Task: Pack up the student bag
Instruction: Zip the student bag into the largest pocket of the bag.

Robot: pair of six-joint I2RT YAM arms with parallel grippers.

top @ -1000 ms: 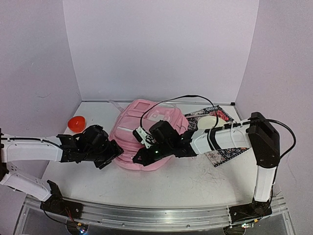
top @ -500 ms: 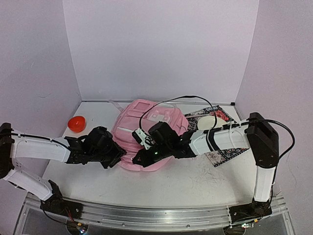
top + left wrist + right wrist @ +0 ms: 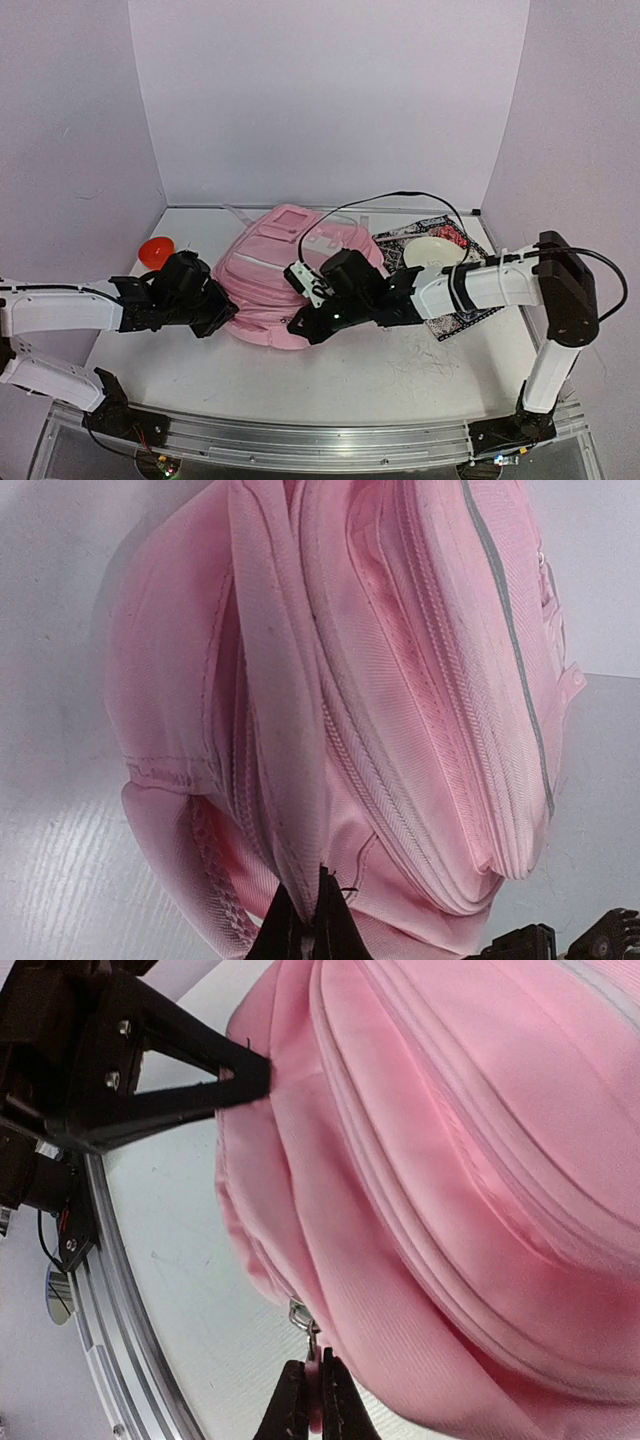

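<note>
Barely started, I'd say: left claw and right claw each pinch the student bag, apparently unopened.

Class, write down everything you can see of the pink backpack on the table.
The pink backpack is soft woven fabric, the biggest thing here, lying on the white table with its front up. Stacked zip pockets with grey zip lines bulge across it. The left claw is shut on a fold of fabric at the side nearest the left arm. The right claw is shut on the pink zip pull hanging from a metal ring at its near edge.
</note>
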